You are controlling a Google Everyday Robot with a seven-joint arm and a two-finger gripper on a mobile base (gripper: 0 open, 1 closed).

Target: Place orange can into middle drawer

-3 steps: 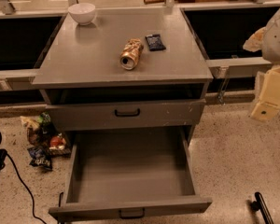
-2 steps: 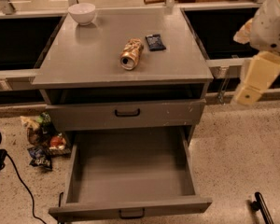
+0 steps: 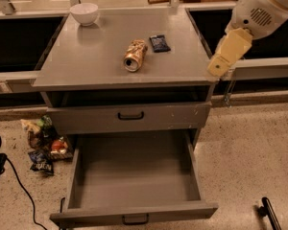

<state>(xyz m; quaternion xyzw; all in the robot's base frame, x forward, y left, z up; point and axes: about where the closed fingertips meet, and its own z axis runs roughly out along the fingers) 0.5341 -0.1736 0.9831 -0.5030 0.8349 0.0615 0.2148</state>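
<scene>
The orange can [image 3: 135,55] lies on its side on the gray cabinet top [image 3: 86,56], near the middle, its shiny end facing the front. The middle drawer [image 3: 134,176] is pulled out wide below, its gray tray floor bare, with a small black handle [image 3: 135,219] on its front panel. My gripper [image 3: 229,52], a cream-coloured piece on the white arm [image 3: 264,8], hangs at the cabinet top's right edge, to the right of the can and apart from it. It holds nothing that I can see.
A white bowl [image 3: 84,12] stands at the back left of the top. A dark-blue packet [image 3: 159,42] lies just right of the can. A shut drawer front [image 3: 130,116] sits above the open drawer. Snack bags [image 3: 43,145] and a black cable [image 3: 19,190] lie on the floor at left.
The arm and gripper have moved to the left, from beside the cabinet's right side to its top right edge. The can and drawer have not moved.
</scene>
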